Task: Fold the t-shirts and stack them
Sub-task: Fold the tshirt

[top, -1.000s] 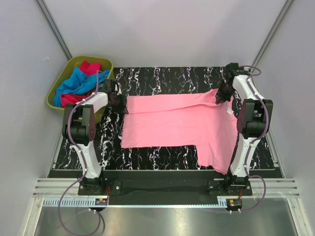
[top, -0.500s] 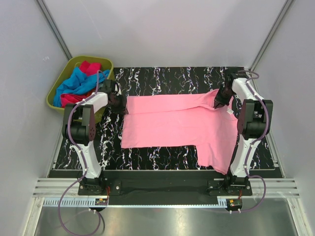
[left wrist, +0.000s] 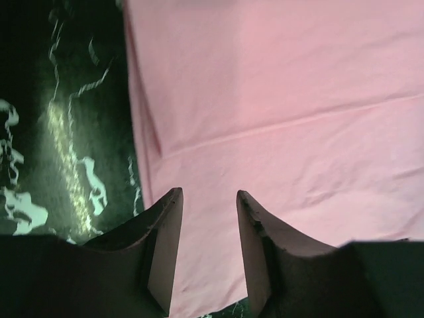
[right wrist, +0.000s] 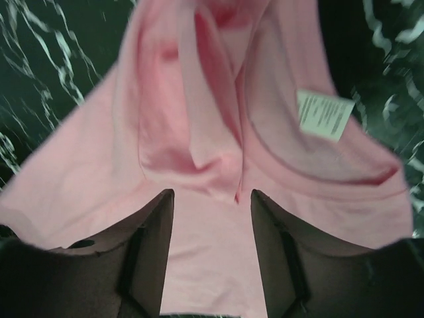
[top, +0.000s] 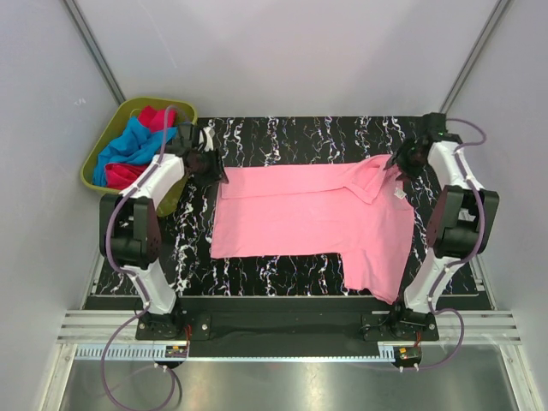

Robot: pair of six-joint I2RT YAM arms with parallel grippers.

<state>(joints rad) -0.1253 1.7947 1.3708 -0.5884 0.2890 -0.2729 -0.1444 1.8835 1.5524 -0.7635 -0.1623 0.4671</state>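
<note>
**Shirt flat on the table, both claws spread over its far corners**

From overhead, the light pink t-shirt [top: 300,223] lies spread across the middle of the black marbled table [top: 282,137]. One flap reaches down toward the near edge on the right. The left gripper [top: 216,169] sits at the shirt's far-left corner and the right gripper [top: 401,163] at its far-right corner, where the cloth is bunched into a small fold. Off the table's far-left corner stands the olive-green bin [top: 159,102], holding a blue t-shirt [top: 128,147] and a magenta t-shirt [top: 154,116].

The wrist cameras settle what the overhead view cannot. On the left, the two fingers [left wrist: 165,245] stand apart with nothing between them, and smooth pink cloth lies below. On the right, the fingers [right wrist: 156,245] are likewise spread and hold nothing. Beneath them lie the curved neckline [right wrist: 318,177], a white label [right wrist: 324,114] inside it, and a raised ridge of doubled cloth running toward the gap.

The left wrist view shows the shirt's side hem running straight, with bare marble beside it. Overhead, a bare strip of table runs along the far side and another down the left. The shirt's right side lies close against the right arm, and the lower flap nearly meets the near edge.
</note>
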